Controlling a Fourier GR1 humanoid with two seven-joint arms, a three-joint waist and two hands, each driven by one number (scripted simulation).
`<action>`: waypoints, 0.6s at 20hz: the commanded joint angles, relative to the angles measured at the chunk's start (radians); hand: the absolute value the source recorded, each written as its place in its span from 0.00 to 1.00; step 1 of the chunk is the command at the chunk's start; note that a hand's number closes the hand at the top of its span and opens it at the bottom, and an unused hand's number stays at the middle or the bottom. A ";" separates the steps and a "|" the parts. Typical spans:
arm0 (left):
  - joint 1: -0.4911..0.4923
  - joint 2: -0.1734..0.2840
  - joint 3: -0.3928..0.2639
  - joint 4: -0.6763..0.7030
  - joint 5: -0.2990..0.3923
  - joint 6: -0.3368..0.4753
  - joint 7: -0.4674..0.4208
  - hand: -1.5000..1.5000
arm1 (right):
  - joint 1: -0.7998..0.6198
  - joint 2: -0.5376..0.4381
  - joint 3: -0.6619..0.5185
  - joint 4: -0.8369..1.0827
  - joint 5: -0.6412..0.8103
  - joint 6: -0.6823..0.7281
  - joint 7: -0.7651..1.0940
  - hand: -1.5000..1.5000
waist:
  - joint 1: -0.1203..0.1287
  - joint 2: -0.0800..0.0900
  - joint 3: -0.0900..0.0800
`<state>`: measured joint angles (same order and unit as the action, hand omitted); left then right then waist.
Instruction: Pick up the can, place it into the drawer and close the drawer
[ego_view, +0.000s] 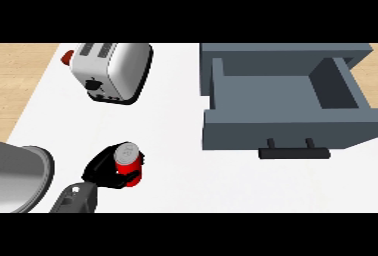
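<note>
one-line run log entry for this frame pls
phase: can grasped | left hand: shut on red can | right hand: not in view | drawer: open, nothing visible inside | toaster: untouched

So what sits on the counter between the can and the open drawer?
Nothing: in the head view only bare white counter lies between the red can, held in the left hand, and the open grey drawer.

A white counter (184, 165) fills most of the view, evenly lit. Pale wood shows along its far edge, at the top left (26, 65) and top right. A white toaster (111, 70) sits at the back left. A grey rounded object (22, 175) enters at the left edge.
</note>
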<state>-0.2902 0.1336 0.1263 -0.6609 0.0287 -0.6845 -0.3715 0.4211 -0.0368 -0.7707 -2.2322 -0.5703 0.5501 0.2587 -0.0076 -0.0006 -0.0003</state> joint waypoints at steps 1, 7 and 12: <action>0.003 0.007 -0.014 -0.008 0.019 -0.091 -0.011 1.00 | -0.006 0.030 0.009 -0.032 0.003 0.003 0.016 0.00 | 0.001 0.000 0.000; 0.057 -0.058 0.008 -0.226 0.147 -0.047 0.149 1.00 | 0.024 0.036 0.008 -0.058 -0.007 -0.015 0.007 0.00 | 0.006 -0.002 0.001; 0.007 -0.111 0.219 -0.204 0.196 0.360 0.047 1.00 | 0.035 0.036 -0.008 -0.029 -0.017 -0.007 -0.008 0.00 | 0.016 -0.004 0.002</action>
<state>-0.2634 0.0464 0.2268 -0.8394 0.1704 -0.5250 -0.3060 0.4500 -0.0064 -0.7722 -2.2621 -0.5768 0.5488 0.2553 0.0033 -0.0034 0.0006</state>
